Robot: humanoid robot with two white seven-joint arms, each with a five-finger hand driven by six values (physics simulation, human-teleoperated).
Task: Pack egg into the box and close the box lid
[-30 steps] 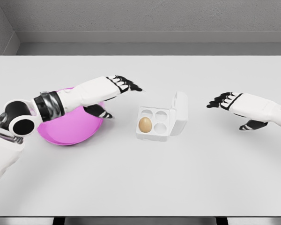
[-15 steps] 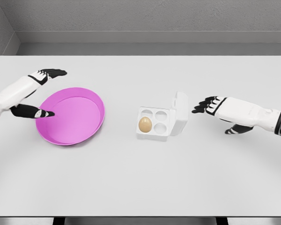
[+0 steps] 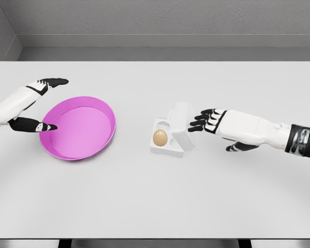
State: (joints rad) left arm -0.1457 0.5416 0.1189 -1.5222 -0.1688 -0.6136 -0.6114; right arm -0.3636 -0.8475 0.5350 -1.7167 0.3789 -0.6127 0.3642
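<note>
At centre frame the right robot hand [image 3: 209, 121], fingers spread, presses the half-tilted box lid [image 3: 181, 124] over the egg [image 3: 160, 137], while the open left robot hand [image 3: 33, 103] hovers at the pink bowl [image 3: 80, 129].

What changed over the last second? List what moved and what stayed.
The right hand moved left to the box lid and pushed it over the box, now partly closed. The left hand swung back from near the box to the bowl's far left rim, open. The egg and bowl stayed put.
</note>
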